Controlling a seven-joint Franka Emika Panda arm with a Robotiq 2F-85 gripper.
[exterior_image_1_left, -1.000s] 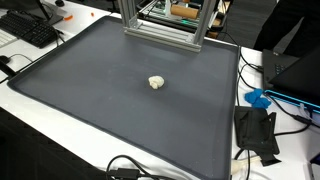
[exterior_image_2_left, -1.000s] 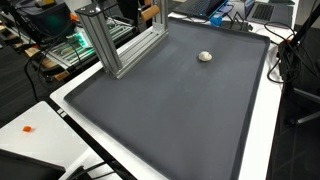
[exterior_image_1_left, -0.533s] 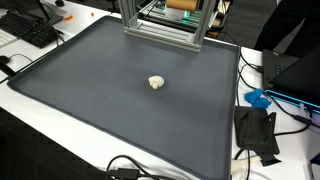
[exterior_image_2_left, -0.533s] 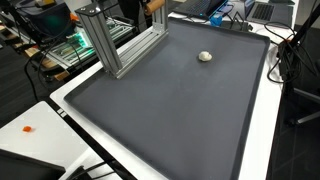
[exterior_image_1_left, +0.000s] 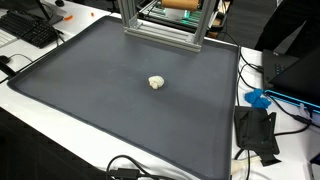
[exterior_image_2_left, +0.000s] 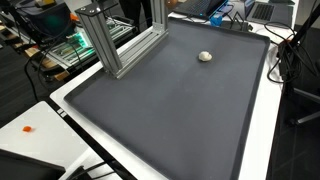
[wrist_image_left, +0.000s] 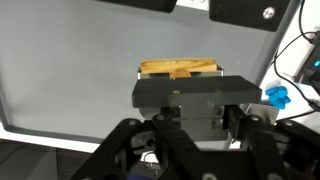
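Observation:
In the wrist view my gripper (wrist_image_left: 195, 112) fills the lower half, its fingers drawn together on a wooden piece (wrist_image_left: 180, 69). It hangs high above a dark grey mat (wrist_image_left: 70, 80). In an exterior view only a brown piece (exterior_image_1_left: 180, 4) shows at the top edge, in front of the aluminium frame (exterior_image_1_left: 160, 32). A small whitish lump (exterior_image_1_left: 156, 82) lies alone on the mat (exterior_image_1_left: 90, 90), far from the gripper. It also shows in the second exterior view (exterior_image_2_left: 205, 56).
The aluminium frame (exterior_image_2_left: 120, 45) stands at one edge of the mat (exterior_image_2_left: 170, 110). A keyboard (exterior_image_1_left: 35, 30), a blue object (exterior_image_1_left: 258, 99), a black device (exterior_image_1_left: 258, 135) and cables lie on the white table round the mat.
The brown piece at the top edge in front of the frame has shifted slightly. The whitish lump has not moved.

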